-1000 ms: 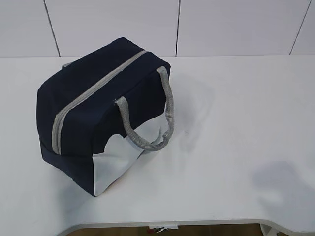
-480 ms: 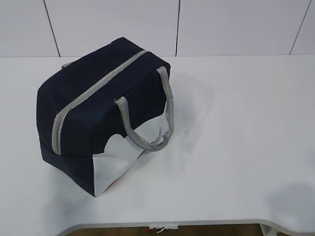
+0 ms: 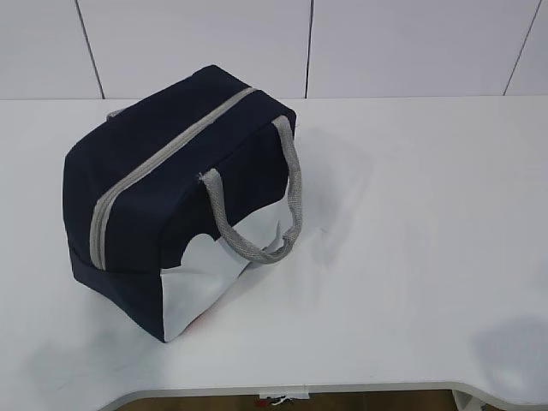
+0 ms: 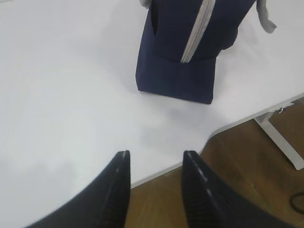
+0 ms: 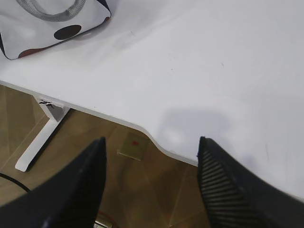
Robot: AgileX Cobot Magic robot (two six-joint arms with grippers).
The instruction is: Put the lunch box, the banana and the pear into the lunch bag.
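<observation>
The navy-blue lunch bag (image 3: pixel 171 197) stands on the left of the white table (image 3: pixel 411 214), its grey zipper (image 3: pixel 163 163) closed and a grey handle (image 3: pixel 257 205) hanging down its side. It also shows in the left wrist view (image 4: pixel 185 52) and, as a white corner, in the right wrist view (image 5: pixel 47 23). The lunch box, the banana and the pear are out of view. My left gripper (image 4: pixel 156 154) is closing and empty over the table's front edge. My right gripper (image 5: pixel 151 140) is open and empty over the front edge. Neither gripper shows in the exterior view.
The table's front edge curves inward (image 5: pixel 156 142). Below it are a wooden floor (image 4: pixel 247 180) and white table legs (image 4: pixel 280 142). A white panelled wall (image 3: pixel 308 47) stands behind the table.
The shadow at the table's front right has shrunk and slid toward the lower right corner. The bag has not moved.
</observation>
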